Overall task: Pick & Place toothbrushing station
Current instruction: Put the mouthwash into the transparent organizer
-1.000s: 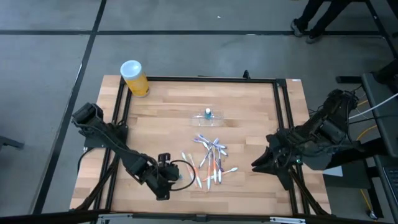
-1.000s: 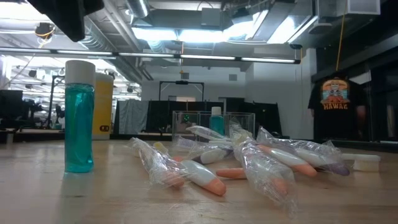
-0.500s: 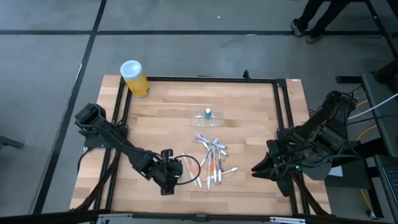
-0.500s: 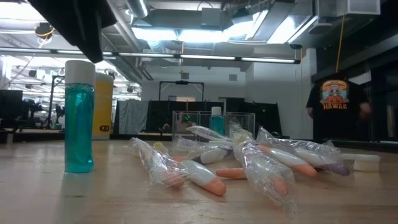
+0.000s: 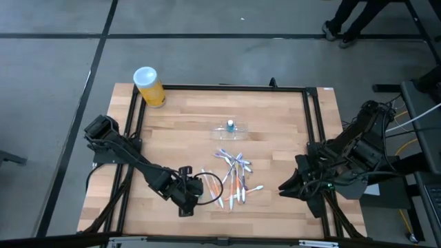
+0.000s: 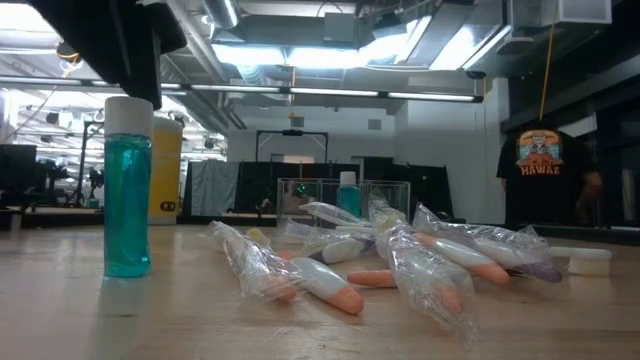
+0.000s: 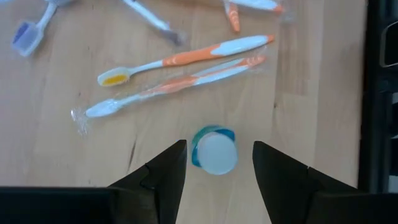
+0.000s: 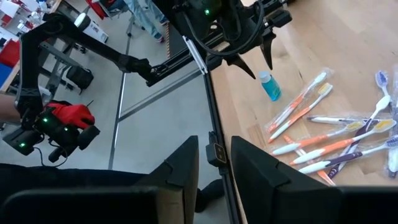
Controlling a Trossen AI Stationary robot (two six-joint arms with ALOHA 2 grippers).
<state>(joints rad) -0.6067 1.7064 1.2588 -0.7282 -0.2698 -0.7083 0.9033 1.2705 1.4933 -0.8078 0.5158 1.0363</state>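
The toothbrushing station (image 5: 229,129) is a clear plastic holder resting on its base mid-table, with a small blue bottle inside; it also shows in the low view (image 6: 340,195). My left gripper (image 5: 189,196) is open near the table's front, above a second small blue bottle with a white cap (image 7: 214,151), one finger on either side of the cap and not touching it. That bottle stands upright on the wood (image 6: 128,185). My right gripper (image 5: 284,186) is open and empty at the table's right, by the toothbrush pile.
Several wrapped white, orange and blue toothbrushes (image 5: 234,180) lie in a pile between the two grippers. A yellow cylinder with a white lid (image 5: 148,86) stands at the far left corner. A black frame (image 5: 313,148) runs along the table's edges. A person stands beyond the far side (image 6: 545,170).
My left gripper has gone a little toward the table's right edge and now stands over the capped blue bottle near the front. The bottle, the station and the toothbrushes have stayed where they were.
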